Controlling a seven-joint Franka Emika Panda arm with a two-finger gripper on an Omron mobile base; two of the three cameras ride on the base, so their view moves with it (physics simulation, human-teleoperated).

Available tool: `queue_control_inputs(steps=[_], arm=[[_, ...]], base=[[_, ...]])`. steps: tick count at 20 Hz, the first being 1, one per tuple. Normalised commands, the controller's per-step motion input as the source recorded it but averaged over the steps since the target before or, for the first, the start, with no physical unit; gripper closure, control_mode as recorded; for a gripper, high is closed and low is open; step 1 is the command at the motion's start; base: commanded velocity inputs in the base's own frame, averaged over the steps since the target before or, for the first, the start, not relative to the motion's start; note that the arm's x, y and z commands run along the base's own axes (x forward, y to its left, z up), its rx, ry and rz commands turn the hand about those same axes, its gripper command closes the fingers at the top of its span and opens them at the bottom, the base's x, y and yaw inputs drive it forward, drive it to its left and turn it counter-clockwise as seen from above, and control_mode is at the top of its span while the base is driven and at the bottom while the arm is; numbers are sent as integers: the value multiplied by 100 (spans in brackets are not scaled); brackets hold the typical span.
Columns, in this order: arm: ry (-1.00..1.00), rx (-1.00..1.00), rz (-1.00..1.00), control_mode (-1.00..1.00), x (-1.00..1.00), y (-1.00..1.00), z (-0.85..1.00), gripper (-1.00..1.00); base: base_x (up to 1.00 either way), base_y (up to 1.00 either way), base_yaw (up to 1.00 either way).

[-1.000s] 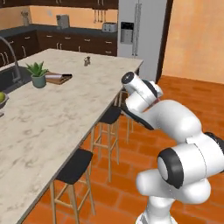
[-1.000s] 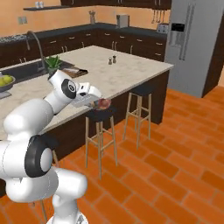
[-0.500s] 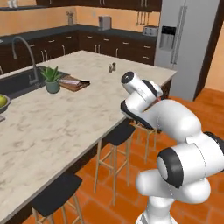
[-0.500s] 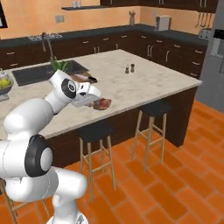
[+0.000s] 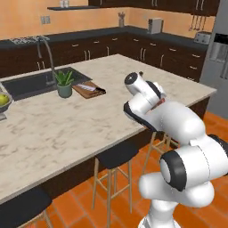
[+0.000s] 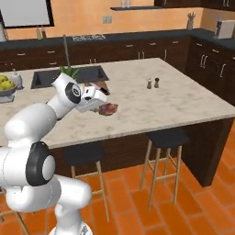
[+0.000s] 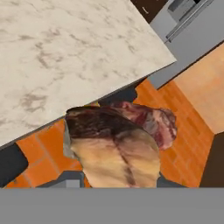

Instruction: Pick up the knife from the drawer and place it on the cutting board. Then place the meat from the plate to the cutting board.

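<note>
Gripper is pinching the meat above the island counter edge, with the cutting board and knife lying well beyond it.

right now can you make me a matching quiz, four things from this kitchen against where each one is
Things:
1. meat
2. knife
3. potted plant
4. salt and pepper shakers

Places:
A. standing on the island top, apart from everything else
B. held in the tool, above the island's edge
C. beside the sink, next to the cutting board
D. lying on the cutting board

Pairs: 1-B, 2-D, 3-C, 4-A
</note>
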Motion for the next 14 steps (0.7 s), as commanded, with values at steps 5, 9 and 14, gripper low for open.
queue_control_inputs(steps=[5,9,14], arm=[[0,0,0,100,0,0,0,100],[0,0,0,100,0,0,0,100],[0,0,0,100,0,0,0,100]], base=[[73,-68,52],[78,-43,46],[63,-43,41]])
